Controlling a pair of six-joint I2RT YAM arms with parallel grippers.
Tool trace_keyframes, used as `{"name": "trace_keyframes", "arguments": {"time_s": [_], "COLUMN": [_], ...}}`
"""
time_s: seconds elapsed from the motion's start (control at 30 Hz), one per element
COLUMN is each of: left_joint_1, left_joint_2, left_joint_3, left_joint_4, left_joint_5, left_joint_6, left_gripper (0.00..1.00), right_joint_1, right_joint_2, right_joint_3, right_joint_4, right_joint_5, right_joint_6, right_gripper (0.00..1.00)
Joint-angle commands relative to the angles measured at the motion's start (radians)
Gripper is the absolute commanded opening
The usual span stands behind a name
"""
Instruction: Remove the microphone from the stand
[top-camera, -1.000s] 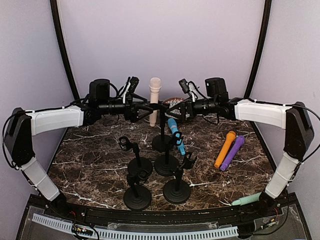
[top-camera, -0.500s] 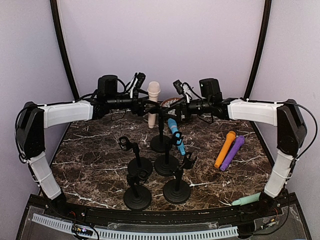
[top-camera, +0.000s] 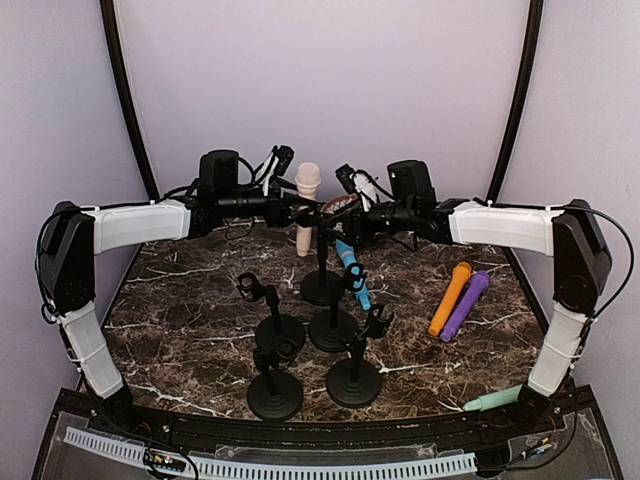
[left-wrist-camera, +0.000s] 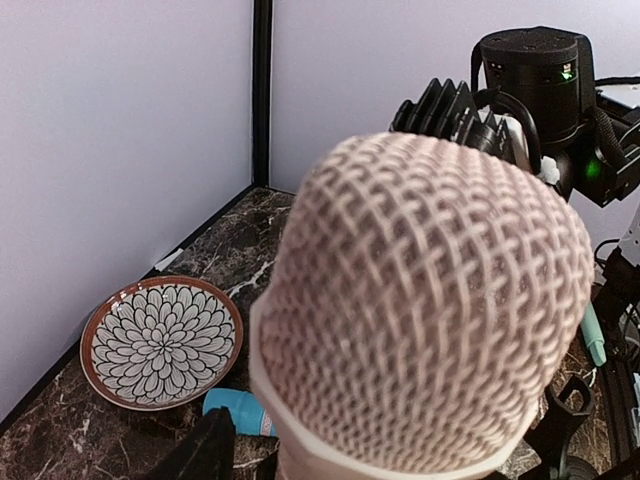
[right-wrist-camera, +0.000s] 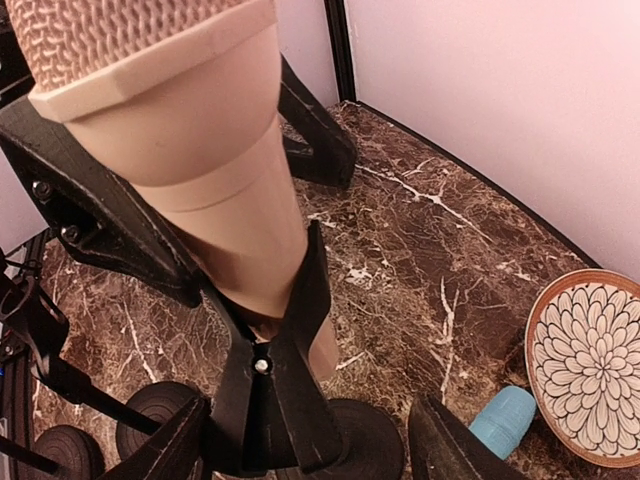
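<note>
A cream microphone (top-camera: 307, 205) stands upright in the clip of the rear black stand (top-camera: 321, 285). Its mesh head fills the left wrist view (left-wrist-camera: 430, 310). My left gripper (top-camera: 293, 207) is open, with its black fingers (right-wrist-camera: 95, 215) on either side of the microphone's body (right-wrist-camera: 215, 190) and close to it. Only one finger (left-wrist-camera: 205, 450) shows in the left wrist view. My right gripper (top-camera: 340, 215) is open, and its fingers (right-wrist-camera: 170, 450) straddle the stand's clip (right-wrist-camera: 265, 390) without touching it.
A blue microphone (top-camera: 352, 268) lies on the table behind another stand, one of several black stands (top-camera: 275, 395) in front. Orange (top-camera: 449, 298) and purple (top-camera: 466, 304) microphones lie at the right, and a green one (top-camera: 495, 400) lies at the near right edge. A patterned plate (left-wrist-camera: 160, 342) is behind.
Both arms have swung inward toward the cream microphone. The left fingers now flank its body and the right fingers flank the clip. The microphone has not moved.
</note>
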Motion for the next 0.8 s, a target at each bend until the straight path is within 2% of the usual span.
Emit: {"name": "trace_keyframes", "arguments": {"time_s": [0.0,0.13,0.33,0.43,0.57,0.67,0.77], "left_joint_1": [-0.004,-0.004,-0.005,-0.005,-0.005,-0.005,-0.005], "left_joint_2": [-0.001,0.007,0.008,0.006,-0.005,-0.011,-0.018], "left_joint_3": [0.029,0.039,0.028,0.022,0.007,0.000,-0.008], "left_joint_4": [0.020,0.008,0.008,0.008,0.015,0.014,0.018], "left_joint_5": [-0.005,-0.004,-0.004,-0.013,-0.024,-0.029,-0.039], "left_joint_6": [0.022,0.031,0.051,0.061,0.070,0.078,0.084], "left_gripper": [0.56,0.45,0.35,0.33,0.32,0.30,0.29], "right_joint_1": [0.019,0.023,0.030,0.034,0.039,0.041,0.042], "right_joint_2": [0.003,0.004,0.006,0.006,0.003,-0.002,-0.009], "right_joint_3": [0.035,0.038,0.040,0.040,0.038,0.032,0.023], "right_joint_4": [0.012,0.015,0.018,0.018,0.018,0.025,0.032], "right_joint_5": [0.059,0.066,0.076,0.092,0.113,0.122,0.144], "right_joint_6": [-0.023,-0.026,-0.026,-0.027,-0.032,-0.032,-0.030], "right_gripper": [0.64,0.61,0.58,0.56,0.48,0.32,0.06]}}
